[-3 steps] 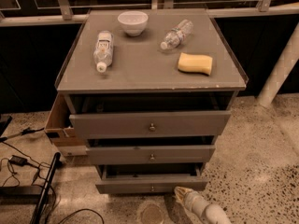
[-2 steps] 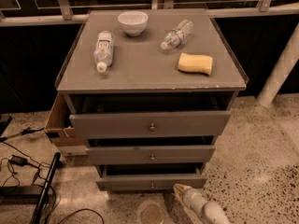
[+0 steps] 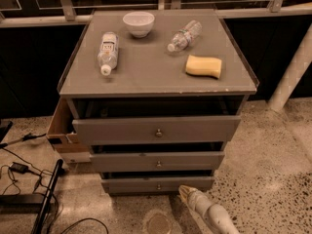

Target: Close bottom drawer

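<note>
The cabinet [image 3: 146, 77] is grey painted wood with a flat matte top and three stepped drawer fronts. The bottom drawer [image 3: 131, 185] is the narrowest and shallowest of these: a plain rectangular grey panel with a small round metal knob [image 3: 158, 186] at its centre. It sits at the foot of the cabinet, at 6 o'clock in the view, just above the speckled terrazzo floor [image 3: 263, 169]. Its long axis runs from 9 to 3 o'clock. The front faces 6 o'clock, and a dark gap shows above it. The gripper [image 3: 186, 194], pale and smooth, is low between 3 and 4 o'clock from the knob, near the drawer front's lower edge. Whether it touches the drawer cannot be told, but it is closed. Nothing is seen in its grasp
</note>
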`<state>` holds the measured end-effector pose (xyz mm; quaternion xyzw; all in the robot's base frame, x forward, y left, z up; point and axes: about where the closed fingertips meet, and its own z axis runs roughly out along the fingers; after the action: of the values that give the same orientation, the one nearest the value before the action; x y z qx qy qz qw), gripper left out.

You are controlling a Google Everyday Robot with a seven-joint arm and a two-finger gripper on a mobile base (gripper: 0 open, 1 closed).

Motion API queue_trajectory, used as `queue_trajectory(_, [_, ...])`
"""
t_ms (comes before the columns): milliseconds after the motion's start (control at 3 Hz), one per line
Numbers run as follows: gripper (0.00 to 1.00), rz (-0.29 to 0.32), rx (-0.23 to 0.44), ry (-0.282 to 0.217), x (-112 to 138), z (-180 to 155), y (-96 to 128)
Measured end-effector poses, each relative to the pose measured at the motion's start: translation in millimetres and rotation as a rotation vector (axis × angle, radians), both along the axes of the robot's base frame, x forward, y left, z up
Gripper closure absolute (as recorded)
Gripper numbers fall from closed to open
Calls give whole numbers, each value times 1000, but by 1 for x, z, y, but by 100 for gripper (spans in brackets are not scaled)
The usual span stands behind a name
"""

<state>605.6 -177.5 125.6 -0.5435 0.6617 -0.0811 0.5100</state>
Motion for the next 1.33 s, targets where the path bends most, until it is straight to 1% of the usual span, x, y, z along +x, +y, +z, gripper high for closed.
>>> queue_trajectory(333, [100, -15, -6, -22, 11, 4, 0])
queue_trajectory(667, [100, -15, -6, -22, 11, 4, 0])
queue_trajectory(1000, [100, 38, 19, 47, -3, 3, -1])
queue_trajectory(1333, [100, 158, 75, 219, -34, 14, -14])
